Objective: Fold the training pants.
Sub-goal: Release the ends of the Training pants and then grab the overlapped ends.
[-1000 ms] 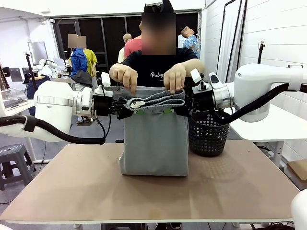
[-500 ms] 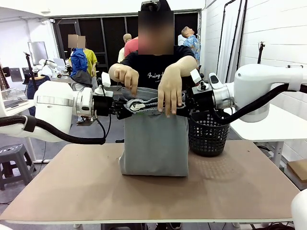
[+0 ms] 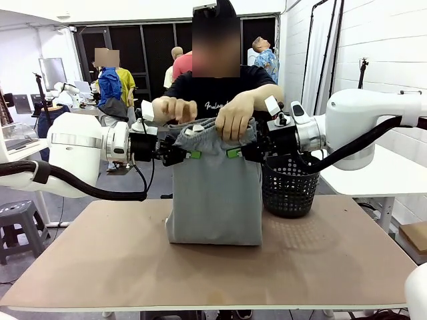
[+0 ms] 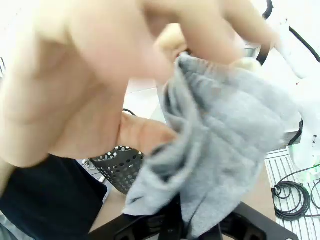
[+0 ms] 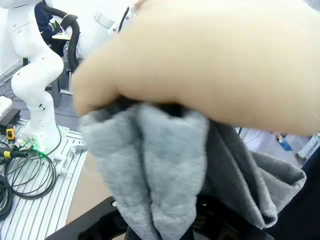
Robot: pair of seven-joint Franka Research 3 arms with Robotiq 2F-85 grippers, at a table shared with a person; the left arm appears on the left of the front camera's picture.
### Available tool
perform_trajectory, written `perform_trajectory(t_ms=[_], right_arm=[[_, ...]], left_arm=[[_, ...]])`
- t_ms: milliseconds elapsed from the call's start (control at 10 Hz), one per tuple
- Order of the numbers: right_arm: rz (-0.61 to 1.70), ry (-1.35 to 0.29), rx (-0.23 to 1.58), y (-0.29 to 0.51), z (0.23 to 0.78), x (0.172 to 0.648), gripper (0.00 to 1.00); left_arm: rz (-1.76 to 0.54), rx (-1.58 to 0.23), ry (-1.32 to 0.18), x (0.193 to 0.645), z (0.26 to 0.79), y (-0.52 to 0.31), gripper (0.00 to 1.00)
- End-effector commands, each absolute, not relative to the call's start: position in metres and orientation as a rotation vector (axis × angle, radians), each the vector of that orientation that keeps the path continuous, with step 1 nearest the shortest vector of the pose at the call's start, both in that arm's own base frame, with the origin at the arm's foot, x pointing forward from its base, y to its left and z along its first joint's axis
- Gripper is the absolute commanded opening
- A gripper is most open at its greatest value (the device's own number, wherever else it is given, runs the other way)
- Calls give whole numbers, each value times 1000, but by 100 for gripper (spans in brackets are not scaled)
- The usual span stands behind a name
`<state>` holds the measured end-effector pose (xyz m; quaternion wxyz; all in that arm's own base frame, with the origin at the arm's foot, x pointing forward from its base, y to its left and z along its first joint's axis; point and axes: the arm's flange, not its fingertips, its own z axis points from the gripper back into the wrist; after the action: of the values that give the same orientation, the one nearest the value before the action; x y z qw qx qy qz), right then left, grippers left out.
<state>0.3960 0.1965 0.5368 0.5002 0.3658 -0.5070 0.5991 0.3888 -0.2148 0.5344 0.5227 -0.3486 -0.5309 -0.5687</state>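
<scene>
Left gripper (image 3: 189, 155) and right gripper (image 3: 234, 153) are each clenched on an upper corner of the light grey soft jersey training pants (image 3: 213, 200). The pants hang between them, lower edge on the brown table (image 3: 100, 260). Person's hands (image 3: 235, 115) grasp the gathered waistband above, and a black mesh basket (image 3: 288, 187) stands just beside.

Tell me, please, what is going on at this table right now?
The left gripper and the right gripper are each shut on the top edge of the grey training pants, one at each side, so the cloth hangs down to the table. The person opposite grips the bunched top between them with one hand and the other hand. A black mesh basket stands beside.
</scene>
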Motion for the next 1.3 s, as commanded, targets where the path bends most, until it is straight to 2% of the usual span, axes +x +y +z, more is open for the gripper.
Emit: perform_trajectory(t_ms=[0,1200], right_arm=[[1447,-1230,884,200,539,394,0],[1447,-1230,884,200,539,394,0]], left_arm=[[-1363,-833,-1277,388,537,-215,0],[-1363,-833,-1277,388,537,-215,0]])
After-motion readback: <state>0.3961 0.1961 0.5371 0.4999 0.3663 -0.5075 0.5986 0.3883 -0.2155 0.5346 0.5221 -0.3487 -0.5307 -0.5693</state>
